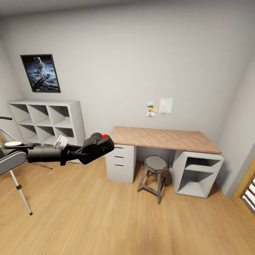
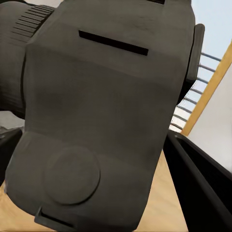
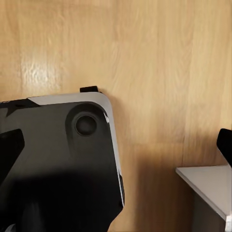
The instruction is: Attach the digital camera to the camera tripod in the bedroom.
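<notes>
Head view: left arm [image 1: 21,156] comes in from 9 o'clock, stretched roughly level toward centre. Left gripper [image 1: 83,150] is clamped on the digital camera [image 1: 96,146], held in the air over the wood floor [image 1: 106,219], just left of centre. Camera's long axis runs along the arm line, tilted a little up toward 2 o'clock; red button [image 1: 105,136] sits on its upper far end, facing up.

Left wrist view: camera body [image 2: 106,111] sits close up, a black finger [image 2: 200,179] alongside its edge, ribbed lens barrel [image 2: 19,53] sticking out from one side. A thin slot and a round flat disc show on the facing side.

Camera tripod [image 1: 19,187] stands at 9 o'clock edge, behind/below the arm: one silver leg slants down to a black foot on the floor, black lever [image 1: 5,118] pokes out higher up. Camera and tripod are apart, not joined.

Bedroom: white cube shelf [image 1: 47,120] at 10 o'clock under an astronaut picture [image 1: 40,73]; wood-top desk [image 1: 166,139] right of centre w/ white drawers [image 1: 122,163], grey stool [image 1: 156,173] in front, open white cabinet [image 1: 196,175] at 4 o'clock.

Right wrist view: looks down at floor, black-and-grey robot part [image 3: 58,164] w/ a round knob, corner of a pale grey surface [image 3: 208,188]. Right gripper [image 3: 116,142]: two dark fingertips, one at each side edge of the frame; they're wide apart.
</notes>
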